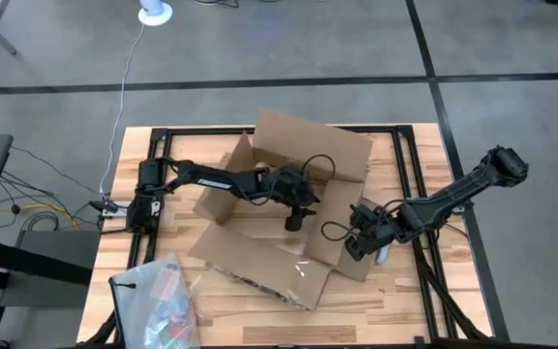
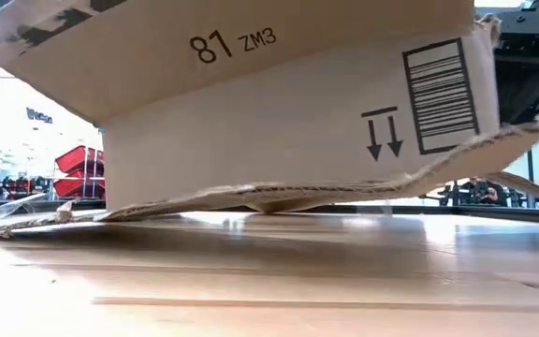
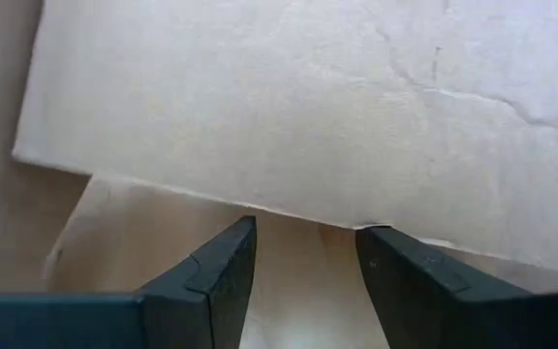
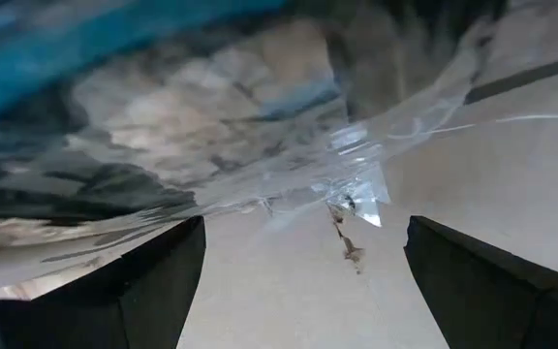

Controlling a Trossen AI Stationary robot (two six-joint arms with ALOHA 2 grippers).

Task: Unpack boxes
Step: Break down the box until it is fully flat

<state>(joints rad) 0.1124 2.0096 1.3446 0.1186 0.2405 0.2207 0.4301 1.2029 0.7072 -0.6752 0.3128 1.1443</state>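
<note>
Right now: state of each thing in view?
box: open, flaps splayed out, tilted in the low view
bag: on the table's front left corner, apart from the box
left gripper: open, reaching into the box
right gripper: open, at the box's right flap

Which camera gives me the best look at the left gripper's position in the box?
The high view: the left gripper hangs inside the open cardboard box. The left wrist view shows only its open fingers over cardboard; the low view shows the box's outer wall.
</note>
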